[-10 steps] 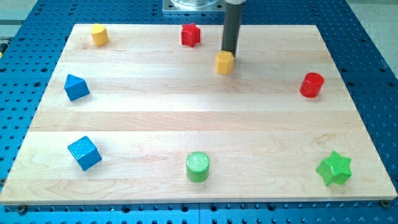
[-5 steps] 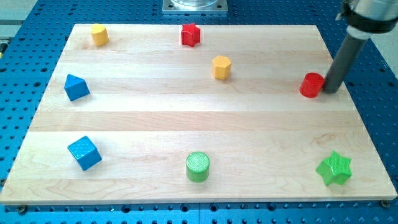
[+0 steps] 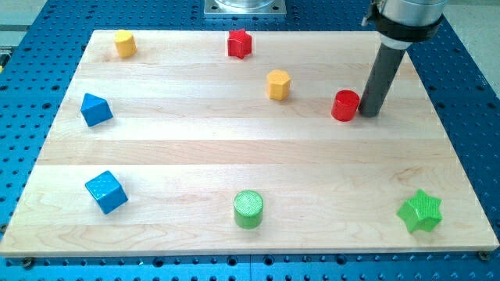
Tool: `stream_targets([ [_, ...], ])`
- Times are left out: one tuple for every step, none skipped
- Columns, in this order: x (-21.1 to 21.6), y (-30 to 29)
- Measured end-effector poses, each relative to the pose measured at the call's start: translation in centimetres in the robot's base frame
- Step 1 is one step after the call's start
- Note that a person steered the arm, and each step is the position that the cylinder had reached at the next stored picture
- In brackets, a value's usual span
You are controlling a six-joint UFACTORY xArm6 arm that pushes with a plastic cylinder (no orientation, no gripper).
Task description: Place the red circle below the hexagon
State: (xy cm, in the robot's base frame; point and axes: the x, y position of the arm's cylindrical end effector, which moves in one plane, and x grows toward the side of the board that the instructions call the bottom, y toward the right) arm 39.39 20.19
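1 red circle (image 3: 345, 105) touched by my tip (image 3: 369, 114) on its right, yellow hexagon (image 3: 278, 84) up-left, no hand on this rod

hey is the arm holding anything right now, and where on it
Nothing is held. My tip only presses against the side of the red circle that faces the view's right.

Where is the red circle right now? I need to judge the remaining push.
The red circle sits right of the board's centre, right of and slightly below the yellow hexagon, with my tip against its right side.
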Motion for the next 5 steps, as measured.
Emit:
stream_targets([
  [-0.7, -3.1],
  [2.1, -8.3],
  [2.9, -6.6],
  [3.3, -4.2],
  [3.7, -7.0],
])
